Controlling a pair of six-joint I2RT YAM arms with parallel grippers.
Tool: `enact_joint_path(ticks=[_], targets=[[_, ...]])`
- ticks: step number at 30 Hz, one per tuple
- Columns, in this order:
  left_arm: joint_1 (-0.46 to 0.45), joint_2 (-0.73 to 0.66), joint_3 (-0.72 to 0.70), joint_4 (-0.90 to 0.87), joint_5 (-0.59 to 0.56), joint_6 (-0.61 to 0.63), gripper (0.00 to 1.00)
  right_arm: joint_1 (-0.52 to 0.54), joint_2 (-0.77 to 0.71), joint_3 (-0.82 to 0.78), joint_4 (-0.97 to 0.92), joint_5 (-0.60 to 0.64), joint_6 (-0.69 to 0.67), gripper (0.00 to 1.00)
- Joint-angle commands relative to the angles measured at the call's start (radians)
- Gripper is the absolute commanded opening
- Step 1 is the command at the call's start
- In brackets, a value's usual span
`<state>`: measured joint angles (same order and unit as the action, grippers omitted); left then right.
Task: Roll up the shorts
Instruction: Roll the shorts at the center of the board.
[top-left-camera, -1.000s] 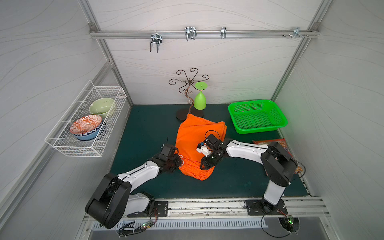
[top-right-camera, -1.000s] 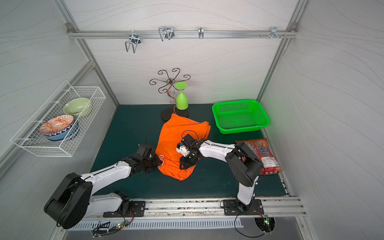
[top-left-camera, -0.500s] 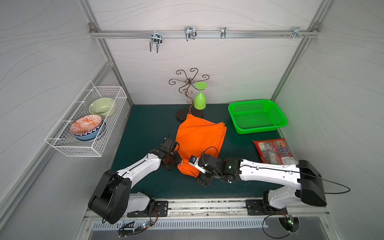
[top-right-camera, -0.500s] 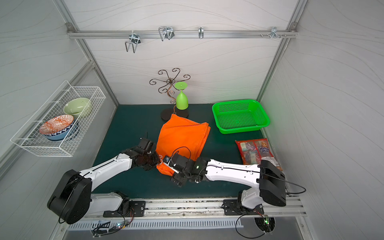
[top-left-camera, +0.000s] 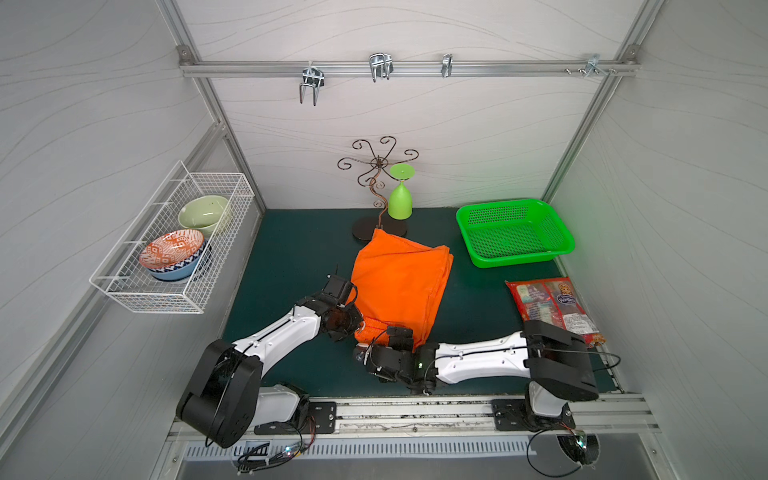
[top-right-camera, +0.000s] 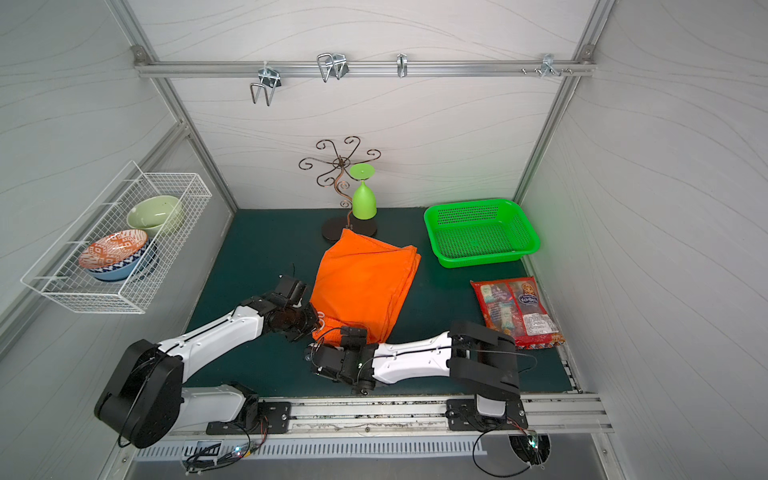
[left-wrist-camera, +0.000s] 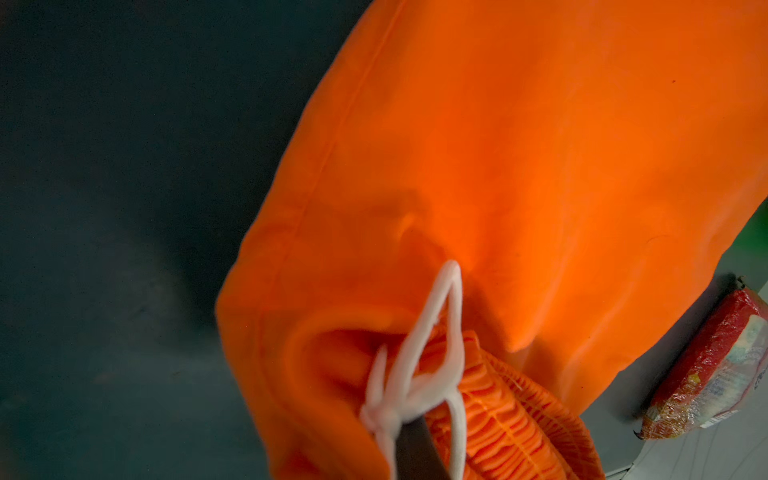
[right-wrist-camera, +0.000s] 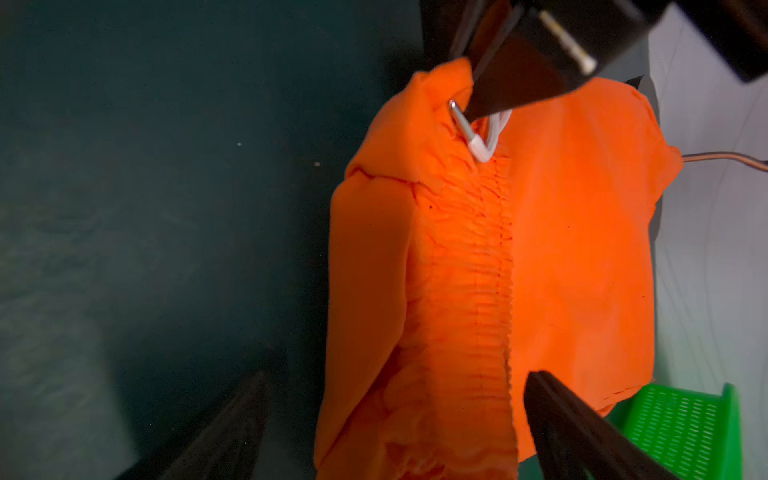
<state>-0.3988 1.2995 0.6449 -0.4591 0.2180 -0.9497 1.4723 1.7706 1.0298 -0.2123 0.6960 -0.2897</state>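
From my station I cannot read a single word or number with certainty. The only printing is on the red snack packet (top-left-camera: 552, 309), which lies at the right of the dark green mat (top-left-camera: 291, 257), toward the near edge. In both top views the far half of the packet carries a small purple badge (top-left-camera: 566, 300) with white lettering, too small for me to make out. Nearer to me on the same wrapper is a white label (top-left-camera: 575, 322) of fine print, equally illegible. In the left wrist view the packet (left-wrist-camera: 706, 374) shows a pale printed patch, blurred past reading.
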Motion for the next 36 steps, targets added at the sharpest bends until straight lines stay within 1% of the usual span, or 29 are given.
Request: enact_joint_path(ticks=[1, 4, 6, 7, 8, 9, 11, 12, 13, 14, 16, 17, 18, 19, 20, 23, 24, 27, 33, 36], targets=[[0.015, 0.012, 0.035, -0.006, 0.03, 0.011, 0.0, 0.012, 0.052, 0.013, 0.124, 0.166, -0.099, 0.98], [0.026, 0.017, 0.031, 0.0, 0.048, 0.011, 0.0, 0.006, 0.086, 0.016, 0.157, 0.181, -0.119, 0.95], [0.029, 0.017, 0.031, 0.003, 0.058, 0.011, 0.0, 0.0, 0.098, 0.027, 0.145, 0.169, -0.114, 0.89], [0.031, 0.018, 0.03, 0.005, 0.064, 0.01, 0.0, -0.005, 0.11, 0.034, 0.134, 0.162, -0.113, 0.81], [0.034, 0.017, 0.03, 0.007, 0.069, 0.008, 0.0, -0.01, 0.119, 0.041, 0.126, 0.159, -0.112, 0.7], [0.035, 0.017, 0.03, 0.007, 0.071, 0.008, 0.0, -0.014, 0.126, 0.045, 0.118, 0.155, -0.109, 0.61], [0.041, 0.017, 0.03, 0.004, 0.076, 0.008, 0.0, -0.027, 0.13, 0.064, 0.059, 0.101, -0.083, 0.34], [0.047, 0.016, 0.029, 0.001, 0.077, 0.008, 0.0, -0.031, 0.127, 0.072, 0.026, 0.066, -0.063, 0.23], [0.052, 0.013, 0.027, 0.0, 0.077, 0.009, 0.0, -0.038, 0.119, 0.079, -0.007, 0.029, -0.039, 0.15], [0.06, 0.01, 0.027, -0.007, 0.075, 0.011, 0.0, -0.046, 0.112, 0.085, -0.038, -0.01, -0.017, 0.11], [0.075, 0.001, 0.03, -0.023, 0.068, 0.018, 0.0, -0.063, 0.087, 0.09, -0.092, -0.097, 0.02, 0.05], [0.082, -0.004, 0.034, -0.033, 0.06, 0.02, 0.0, -0.073, 0.075, 0.093, -0.116, -0.151, 0.041, 0.03], [0.088, -0.01, 0.037, -0.041, 0.054, 0.023, 0.05, -0.084, 0.066, 0.1, -0.142, -0.198, 0.058, 0.02], [0.095, -0.015, 0.044, -0.055, 0.044, 0.026, 0.18, -0.097, 0.058, 0.108, -0.172, -0.25, 0.074, 0.01], [0.103, -0.026, 0.051, -0.076, 0.026, 0.027, 0.28, -0.111, 0.05, 0.113, -0.193, -0.301, 0.089, 0.01], [0.129, -0.074, 0.059, -0.102, -0.013, 0.031, 0.41, -0.164, 0.036, 0.124, -0.235, -0.451, 0.117, 0.0], [0.136, -0.091, 0.058, -0.11, -0.028, 0.031, 0.41, -0.182, 0.033, 0.125, -0.242, -0.492, 0.158, 0.0], [0.154, -0.139, 0.067, -0.15, -0.09, 0.044, 0.43, -0.243, 0.016, 0.127, -0.252, -0.641, 0.2, 0.0], [0.176, -0.143, 0.076, -0.183, -0.099, 0.06, 0.39, -0.36, 0.044, 0.169, -0.282, -0.915, 0.285, 0.0], [0.176, -0.172, 0.065, -0.176, -0.101, 0.052, 0.38, -0.442, 0.093, 0.189, -0.28, -1.089, 0.352, 0.0]])
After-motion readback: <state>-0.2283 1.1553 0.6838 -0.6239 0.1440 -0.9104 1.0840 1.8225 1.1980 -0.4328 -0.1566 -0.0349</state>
